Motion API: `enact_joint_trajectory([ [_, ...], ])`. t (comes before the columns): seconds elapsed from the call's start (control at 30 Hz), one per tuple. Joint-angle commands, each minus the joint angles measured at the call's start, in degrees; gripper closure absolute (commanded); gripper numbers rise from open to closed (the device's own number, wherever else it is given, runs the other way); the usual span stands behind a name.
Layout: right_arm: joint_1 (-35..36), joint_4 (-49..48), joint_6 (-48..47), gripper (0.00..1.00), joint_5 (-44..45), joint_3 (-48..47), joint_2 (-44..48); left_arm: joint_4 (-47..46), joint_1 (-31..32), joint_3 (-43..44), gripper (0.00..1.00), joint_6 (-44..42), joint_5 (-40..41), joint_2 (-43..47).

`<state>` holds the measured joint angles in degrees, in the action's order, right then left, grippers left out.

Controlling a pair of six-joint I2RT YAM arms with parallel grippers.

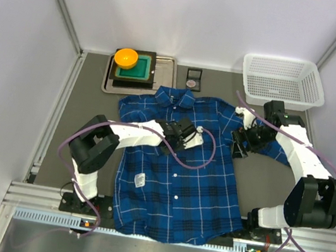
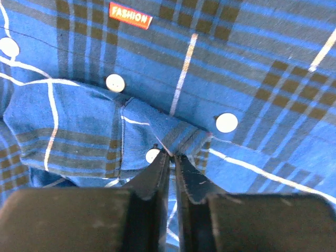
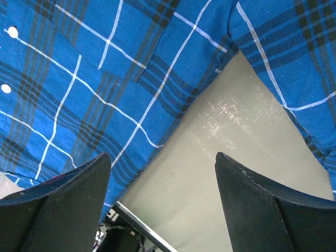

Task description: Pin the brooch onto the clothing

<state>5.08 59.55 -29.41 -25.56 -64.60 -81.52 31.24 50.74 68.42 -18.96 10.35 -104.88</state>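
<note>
Left wrist view puts my left gripper [image 2: 172,157] at the lower middle of the frame. Its two fingers are pressed almost together on a raised ridge of the shirt [image 2: 252,68]. The plaid puckers up into the tips, just beside a white button [image 2: 153,155] on the cuff of the folded-over sleeve. I judge that I am pinching the end of the left sleeve, folded across the chest, to draw it out to the left and lay it flat. The red label [image 2: 130,14] sits at the top of that frame, so the pinch is near the chest pocket.

In the top external view the brooch [image 1: 192,84] is in neither hand. It lies at the upper middle, on a small dark square pad [image 1: 195,73] just beyond the collar, apart from my fingers. Fetching it looks like a step not yet done.

My left arm reaches in from the lower left with its elbow bent. The forearm runs rightward across the shirt's chest and the wrist is turned down onto the cloth. My right arm comes up the right side and folds back toward the centre, wrist tipped down. The right gripper [image 3: 163,199] is spread wide and holds nothing. It hovers over the gap where the table [image 3: 231,136] shows between the shirt's body and its sleeve. I take it to be the free hand, standing ready for the brooch.
</note>
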Motion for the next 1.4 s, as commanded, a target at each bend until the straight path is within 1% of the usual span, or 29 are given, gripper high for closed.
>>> enact_joint_trajectory([
  [0.0,-0.34,-0.66,0.40,0.20,-0.72,-0.88,1.89,1.97,-1.78,0.48,0.95,-0.81,2.39,3.80],
  [0.03,-0.34,-0.58,0.32,0.20,-0.72,-0.88,1.97,2.15,-2.13,0.40,1.00,-0.81,2.83,4.33],
  [0.17,-0.42,-0.57,0.14,0.20,-0.80,-0.88,1.97,3.12,-3.98,-0.22,1.00,-1.78,3.80,8.28],
  [0.27,-0.34,-0.66,0.05,0.21,-0.89,-0.79,2.50,5.13,-7.49,0.31,1.00,-2.13,3.01,12.50],
  [0.37,-0.34,-0.66,-0.12,0.20,-0.98,-1.05,2.68,8.55,-13.19,1.88,1.00,-3.27,2.05,17.50],
  [0.4,-0.34,-0.58,-0.04,0.21,-1.24,-1.14,2.68,9.27,-17.13,3.02,1.00,-3.88,1.96,18.74],
  [0.43,-0.51,-0.57,0.05,0.21,-1.42,-1.32,2.68,9.80,-19.52,3.64,1.00,-4.59,2.48,21.18],
  [0.47,-0.34,-0.66,0.05,0.21,-1.68,-1.32,2.68,10.32,-22.06,4.34,1.00,-6.94,2.92,22.25],
  [0.5,-0.42,-0.66,0.05,0.21,-1.95,-1.32,2.76,11.11,-27.57,5.92,1.00,-8.45,3.53,23.31],
  [0.53,-0.42,-0.58,0.05,0.21,-2.04,-1.32,2.85,12.08,-30.58,6.80,1.00,-10.11,3.80,24.71],
  [0.57,-0.34,-0.75,-0.03,0.22,-2.21,-1.32,2.94,12.61,-33.66,7.77,1.00,-13.96,4.15,25.33],
  [0.6,-0.34,-0.92,-0.21,0.22,-2.56,-1.15,3.12,13.57,-40.13,9.52,1.00,-16.17,4.24,25.77],
  [0.63,-0.34,-1.01,-0.21,0.22,-2.74,-1.06,3.38,13.75,-43.41,10.32,1.00,-18.54,4.24,26.56],
  [0.67,-0.42,-1.19,-0.12,0.22,-2.91,-1.06,3.82,13.93,-46.67,10.76,1.00,-22.83,4.15,26.92],
  [0.7,-0.34,-1.28,-0.12,0.22,-3.00,-1.06,3.91,14.19,-53.22,11.72,1.00,-25.05,3.89,27.01],
  [0.77,-0.42,-1.28,-0.12,0.22,-3.00,-1.06,3.91,14.02,-58.54,11.65,1.00,-30.75,3.89,27.71],
  [0.8,-0.51,-1.28,-0.12,0.22,-2.92,-1.06,3.82,13.67,-62.74,10.86,1.00,-32.35,3.98,27.97],
  [0.9,-0.42,-1.28,-0.12,0.22,-3.00,-1.14,3.56,11.13,-68.82,7.97,1.00,-36.93,5.46,28.94],
  [1.1,-0.34,-1.19,-0.56,0.22,-2.21,-1.14,4.00,4.71,-76.91,0.50,1.00,-43.61,8.89,29.91],
  [1.2,-0.42,-1.19,-1.09,0.22,-1.95,-1.06,4.35,3.47,-79.82,-1.18,1.00,-45.20,10.04,29.56],
  [1.37,-0.34,-1.28,-1.35,0.22,-1.51,-1.06,4.43,1.89,-82.82,-2.59,1.00,-48.62,11.18,30.00],
])
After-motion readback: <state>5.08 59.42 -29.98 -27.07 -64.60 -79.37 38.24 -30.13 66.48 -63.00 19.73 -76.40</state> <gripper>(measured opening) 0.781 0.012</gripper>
